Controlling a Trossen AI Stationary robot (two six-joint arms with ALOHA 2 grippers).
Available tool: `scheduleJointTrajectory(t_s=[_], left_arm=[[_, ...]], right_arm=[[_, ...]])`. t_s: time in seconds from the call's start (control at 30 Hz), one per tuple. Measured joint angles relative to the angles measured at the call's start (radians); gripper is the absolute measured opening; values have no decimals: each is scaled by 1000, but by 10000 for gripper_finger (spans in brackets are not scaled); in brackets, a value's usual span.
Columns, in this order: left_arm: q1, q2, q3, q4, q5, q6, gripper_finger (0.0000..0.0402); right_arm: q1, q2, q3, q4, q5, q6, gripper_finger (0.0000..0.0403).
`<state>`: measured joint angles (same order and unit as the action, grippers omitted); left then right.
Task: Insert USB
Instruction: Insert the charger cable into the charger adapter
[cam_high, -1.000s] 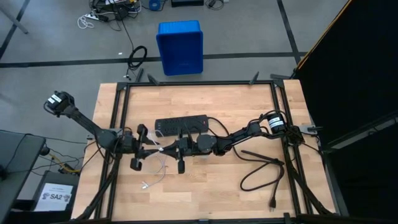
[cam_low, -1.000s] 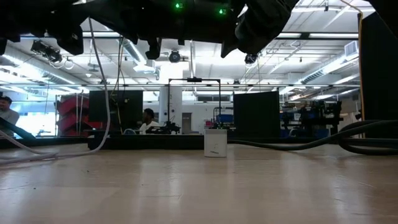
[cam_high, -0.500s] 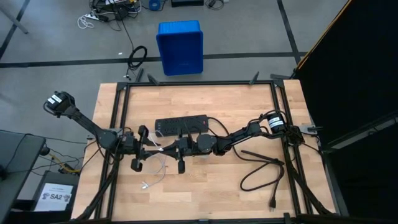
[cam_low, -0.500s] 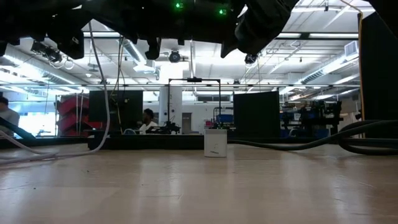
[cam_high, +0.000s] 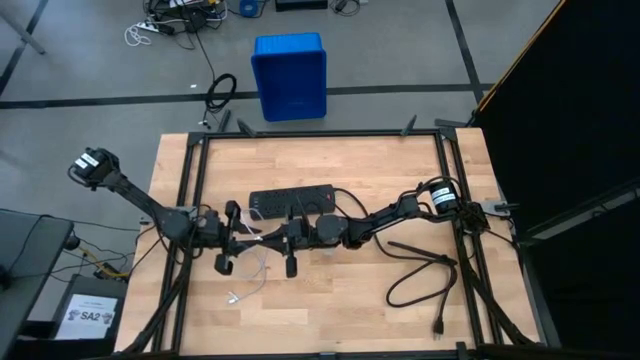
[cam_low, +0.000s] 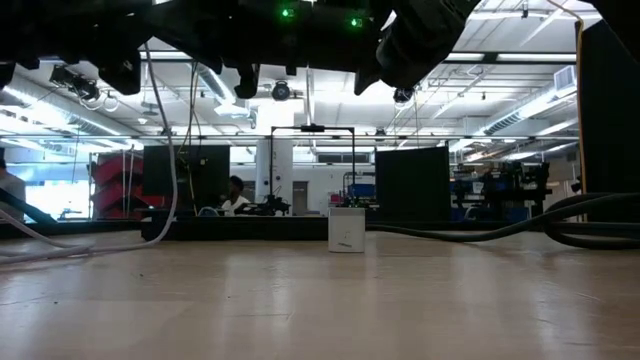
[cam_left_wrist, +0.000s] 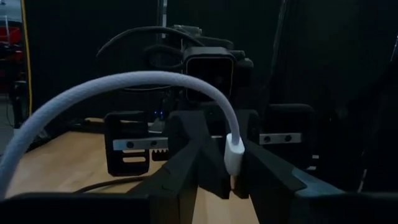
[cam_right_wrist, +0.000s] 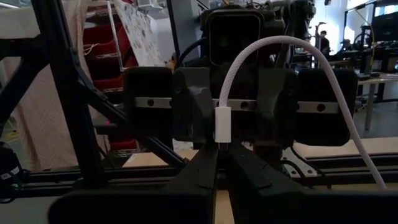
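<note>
Facing off mid-table: left gripper (cam_high: 224, 238) left, right gripper (cam_high: 291, 239) right, USB cable (cam_high: 262, 240) strung between. Power strip (cam_high: 292, 201) just behind. Thick cord (cam_high: 420, 275) coiled right. Crate (cam_high: 290, 74) beyond the table (cam_high: 340, 310).

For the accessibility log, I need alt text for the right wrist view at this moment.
The right gripper is shut on the white plug of the USB cable, plug upright. The cable arches up and away to one side. Directly facing it stands the left gripper, a dark block with a camera, and beyond it a workshop.
</note>
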<state>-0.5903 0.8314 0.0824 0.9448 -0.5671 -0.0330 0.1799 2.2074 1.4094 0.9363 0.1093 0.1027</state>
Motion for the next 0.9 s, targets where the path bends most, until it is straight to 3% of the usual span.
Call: scheduleJointTrajectory(t_s=[0.2, 0.47, 0.73, 0.9], left_arm=[[0, 44, 21, 2, -39, 7, 96], [-1, 49, 22, 7, -41, 26, 15], [-1, 48, 20, -6, -42, 31, 10], [-1, 46, 18, -27, -46, 31, 7]], right_arm=[[0, 0, 0, -14, 3, 2, 0], [-2, 0, 0, -15, 11, 1, 0], [-2, -1, 0, -51, 9, 2, 2], [-21, -35, 1, -191, -84, 41, 39]])
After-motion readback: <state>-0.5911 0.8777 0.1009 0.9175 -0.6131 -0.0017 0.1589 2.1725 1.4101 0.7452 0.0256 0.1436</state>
